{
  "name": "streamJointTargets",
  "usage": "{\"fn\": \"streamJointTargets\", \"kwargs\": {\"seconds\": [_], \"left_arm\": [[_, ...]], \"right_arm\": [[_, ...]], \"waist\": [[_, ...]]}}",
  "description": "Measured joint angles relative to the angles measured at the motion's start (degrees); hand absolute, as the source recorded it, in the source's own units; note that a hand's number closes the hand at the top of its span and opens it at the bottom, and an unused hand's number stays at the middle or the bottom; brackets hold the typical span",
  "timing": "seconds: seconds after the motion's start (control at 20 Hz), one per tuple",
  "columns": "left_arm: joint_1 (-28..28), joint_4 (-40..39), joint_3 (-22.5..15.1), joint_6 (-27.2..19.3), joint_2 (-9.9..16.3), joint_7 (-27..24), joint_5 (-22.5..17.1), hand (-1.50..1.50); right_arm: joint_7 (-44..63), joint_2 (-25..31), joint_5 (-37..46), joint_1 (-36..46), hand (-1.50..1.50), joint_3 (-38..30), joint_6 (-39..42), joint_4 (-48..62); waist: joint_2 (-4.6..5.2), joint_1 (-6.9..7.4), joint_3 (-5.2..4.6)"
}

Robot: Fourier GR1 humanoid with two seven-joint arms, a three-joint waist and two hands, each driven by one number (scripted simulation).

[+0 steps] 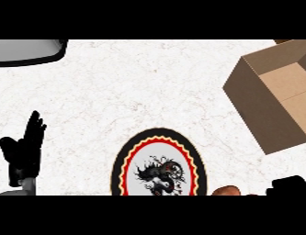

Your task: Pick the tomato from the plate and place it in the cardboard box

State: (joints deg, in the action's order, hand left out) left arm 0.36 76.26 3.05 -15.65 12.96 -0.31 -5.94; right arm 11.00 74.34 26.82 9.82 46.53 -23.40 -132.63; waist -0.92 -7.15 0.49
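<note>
Watching my right hand (292,185) curled beside the tomato (227,190), grip unclear; a slip could miss the box (287,92).

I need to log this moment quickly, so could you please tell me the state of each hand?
Left hand: open, fingers up, resting, holding nothing.
Right hand: mostly cut off; state cannot be told.

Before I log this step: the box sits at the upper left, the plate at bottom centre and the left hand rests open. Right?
Not quite. In the head view the box sits at the upper right, not the upper left. The plate is at bottom centre and the left hand rests open, as you said.
</note>
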Motion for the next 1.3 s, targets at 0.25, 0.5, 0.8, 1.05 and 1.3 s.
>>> {"fn": "streamJointTargets", "kwargs": {"seconds": [0.25,0.5,0.8,1.05,1.3], "left_arm": [[-0.3,0.3,0.0,0.6,0.3,-0.1,-0.2,0.00],[-1.5,0.9,-1.0,0.8,-0.2,0.3,0.1,0.00],[-2.2,1.2,-2.3,1.6,-0.4,0.7,0.6,0.00],[-4.4,-0.3,-3.3,1.6,-1.3,1.0,1.6,0.00],[-6.7,-1.2,-4.1,2.1,-1.7,1.4,2.3,0.00]], "right_arm": [[-5.6,5.3,-8.5,-2.9,1.50,-7.5,-5.5,2.7],[-13.9,8.0,-19.7,-4.9,1.50,-14.5,-7.3,9.2],[-29.0,8.7,-34.6,-6.1,1.50,-23.0,-1.6,22.5],[-44.6,6.7,-41.9,-5.7,1.50,-28.8,8.7,39.4],[-51.3,1.3,-38.8,0.3,1.50,-29.6,16.0,56.0]], "waist": [[0.39,0.82,0.04],[0.84,2.45,0.03],[1.15,4.77,-0.08],[1.38,6.67,-0.22],[1.60,8.76,-0.34]]}}
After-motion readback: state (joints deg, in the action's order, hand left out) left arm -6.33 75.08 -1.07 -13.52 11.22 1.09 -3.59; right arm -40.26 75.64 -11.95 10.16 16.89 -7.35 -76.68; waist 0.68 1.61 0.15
